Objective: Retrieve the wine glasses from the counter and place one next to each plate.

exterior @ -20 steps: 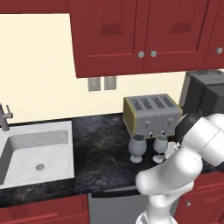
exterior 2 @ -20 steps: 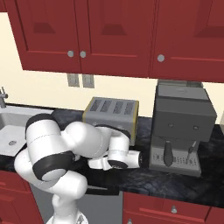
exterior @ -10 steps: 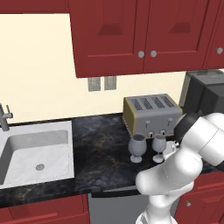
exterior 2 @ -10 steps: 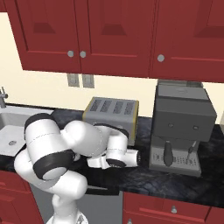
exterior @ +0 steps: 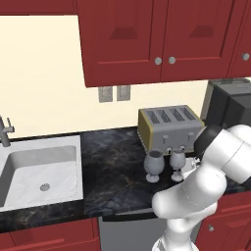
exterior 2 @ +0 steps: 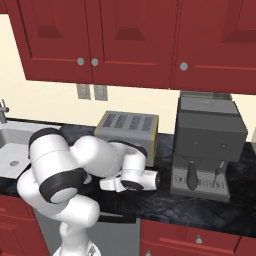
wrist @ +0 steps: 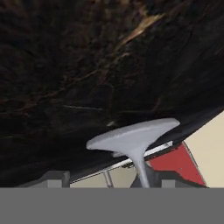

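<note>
Where the black marbled counter (exterior: 112,162) runs between the white sink (exterior: 39,169) and the dark coffee machine (exterior 2: 207,145), two grey-blue wine glasses stand upright side by side just in front of the yellow-sided toaster (exterior: 169,127). From the left base camera, the left glass (exterior: 154,165) stands free on the stone, and the right glass (exterior: 177,163) is just beside it, next to the white arm's elbow, which bends in from the lower right. From the right base camera, the arm curls low over the counter in front of the toaster, its hand pointing away from the coffee machine, and it hides the glasses. The camera on the hand looks along the fingers at a glass foot (wrist: 133,135) and thin stem, with the dark stone behind; the stem runs down between the two dark finger tips of the gripper (wrist: 107,180), which stand on either side of it. Whether the fingers press on the stem or stand clear of it I cannot tell. Red cabinets (exterior: 162,34) hang above.
</note>
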